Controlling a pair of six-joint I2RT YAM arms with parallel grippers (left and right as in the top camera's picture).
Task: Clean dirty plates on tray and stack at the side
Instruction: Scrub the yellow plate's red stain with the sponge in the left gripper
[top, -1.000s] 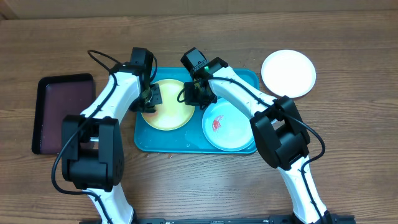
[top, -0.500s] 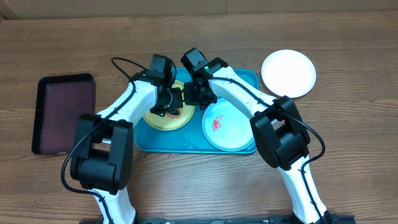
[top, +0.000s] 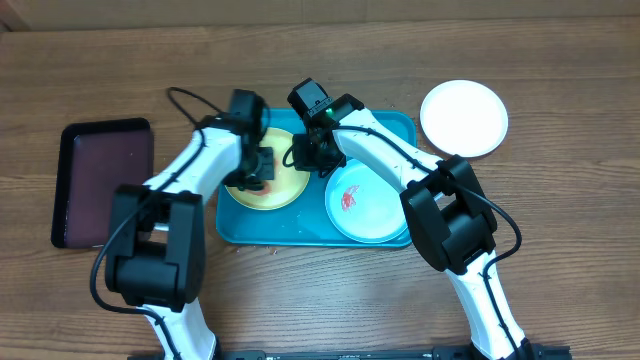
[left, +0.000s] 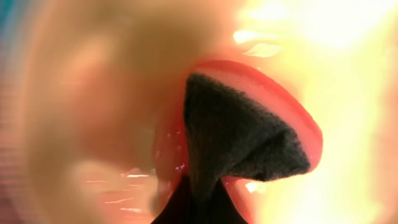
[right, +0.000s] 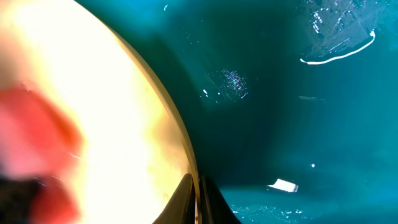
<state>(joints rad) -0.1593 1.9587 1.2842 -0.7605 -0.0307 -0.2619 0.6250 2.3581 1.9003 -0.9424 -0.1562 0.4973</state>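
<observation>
The pale yellow plate lies in the left half of the turquoise tray. My left gripper is low over it, shut on a dark grey cloth that presses on a red smear on the plate. My right gripper is shut on the yellow plate's right rim; the right wrist view shows the fingers pinching the rim of the plate. The mint-blue plate with a red smear lies in the tray's right half. The white plate lies on the table to the right of the tray.
A smaller dark maroon tray lies on the wooden table left of the turquoise tray. The tray floor beside the yellow plate is wet, with a small white scrap on it.
My left gripper swept right across the yellow plate with the cloth, then came back a little to the left. My right gripper stayed on the plate's rim.
</observation>
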